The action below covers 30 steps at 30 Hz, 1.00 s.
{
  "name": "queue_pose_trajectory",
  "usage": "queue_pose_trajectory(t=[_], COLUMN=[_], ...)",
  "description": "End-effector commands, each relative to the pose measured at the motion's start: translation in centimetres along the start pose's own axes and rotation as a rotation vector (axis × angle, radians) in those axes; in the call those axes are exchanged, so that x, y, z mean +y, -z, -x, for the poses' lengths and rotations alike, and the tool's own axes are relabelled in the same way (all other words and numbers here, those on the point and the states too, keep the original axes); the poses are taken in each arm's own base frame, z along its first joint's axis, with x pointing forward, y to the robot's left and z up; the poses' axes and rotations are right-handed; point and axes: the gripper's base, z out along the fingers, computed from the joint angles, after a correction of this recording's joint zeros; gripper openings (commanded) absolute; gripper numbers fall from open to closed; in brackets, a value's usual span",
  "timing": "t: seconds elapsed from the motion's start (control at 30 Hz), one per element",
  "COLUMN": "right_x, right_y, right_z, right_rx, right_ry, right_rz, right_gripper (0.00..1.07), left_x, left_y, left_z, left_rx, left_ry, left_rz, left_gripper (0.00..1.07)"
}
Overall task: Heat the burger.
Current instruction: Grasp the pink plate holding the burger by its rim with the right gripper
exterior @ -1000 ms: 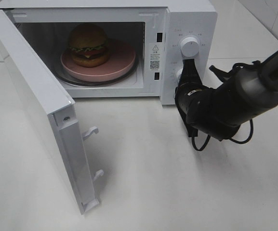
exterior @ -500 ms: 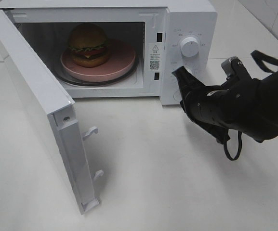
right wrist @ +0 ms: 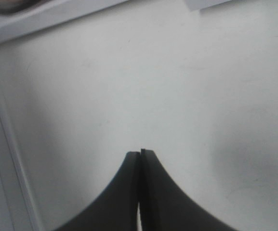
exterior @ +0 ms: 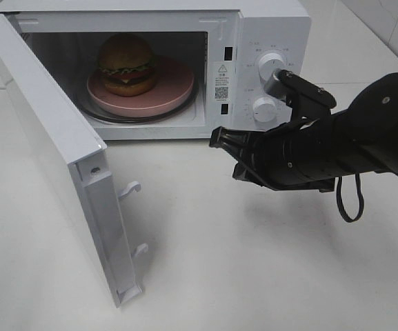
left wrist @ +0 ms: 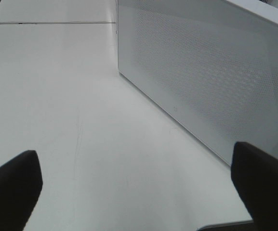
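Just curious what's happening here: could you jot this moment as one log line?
burger: on pink plate inside microwave | door: open | right pincer: shut, empty, in front of microwave

Small print on the microwave (exterior: 271, 21)
A white sticker (exterior: 221, 81) with a warning triangle and a square code is on the front, right of the opening. Its words and the knob (exterior: 263, 109) marks are too tiny to read.

My right arm (exterior: 343, 145) is bulky black, with a grey cylindrical stub (exterior: 276, 81) and a looping black cable (exterior: 349, 220); my left claw (left wrist: 139, 187) has black, blunt fingers (left wrist: 11, 187).
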Motion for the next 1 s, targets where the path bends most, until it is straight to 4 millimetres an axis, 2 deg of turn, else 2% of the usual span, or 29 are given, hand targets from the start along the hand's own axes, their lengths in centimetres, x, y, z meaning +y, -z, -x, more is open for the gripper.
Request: queue_pose_trajectory(t=[0.03,0.17,0.27,0.53,0.6,0.63,0.7,0.73,0.8,0.9,0.97,1.0], right_x=[0.2,0.0,-0.3,-1.0,-0.9,-0.9,-0.6,-0.6,-0.4,-0.2,0.2,0.2], right_y=[0.6,1.2,1.2,1.7,2.1,2.1,2.6,2.6,3.0,3.2,3.6,3.6], right_z=[-0.4,-1.0,-1.0,-2.0,-2.0,-2.0,-1.4,-1.4,-1.0,-0.8,0.0,0.0], right_rx=[0.056,0.154,0.177,0.363,0.433,0.433,0.5,0.5,0.545,0.559,0.581,0.581], right_ry=[0.118,0.249,0.266,0.542,0.665,0.665,0.884,0.884,1.036,1.088,1.273,1.273], right_rz=[0.025,0.033,0.029,0.01,0.021,0.021,0.042,0.042,0.066,0.078,0.116,0.116], right_gripper=[0.03,0.03,0.03,0.04,0.04,0.04,0.05,0.05,0.06,0.06,0.07,0.07], left_x=[-0.1,-0.1,-0.1,-0.1,-0.1,-0.1,-0.1,-0.1,-0.1,-0.1,-0.1,-0.1], left_y=[0.3,0.3,0.3,0.3,0.3,0.3,0.3,0.3,0.3,0.3,0.3,0.3], left_z=[0.0,0.0,0.0,0.0,0.0,0.0,0.0,0.0,0.0,0.0,0.0,0.0], left_rx=[-0.028,-0.028,-0.028,-0.028,-0.028,-0.028,-0.028,-0.028,-0.028,-0.028,-0.028,-0.028], left_ry=[0.009,0.009,0.009,0.009,0.009,0.009,0.009,0.009,0.009,0.009,0.009,0.009], left_rz=[-0.005,-0.005,-0.005,-0.005,-0.005,-0.005,-0.005,-0.005,-0.005,-0.005,-0.005,-0.005], left_gripper=[1.0,1.0,1.0,1.0,1.0,1.0,1.0,1.0,1.0,1.0,1.0,1.0])
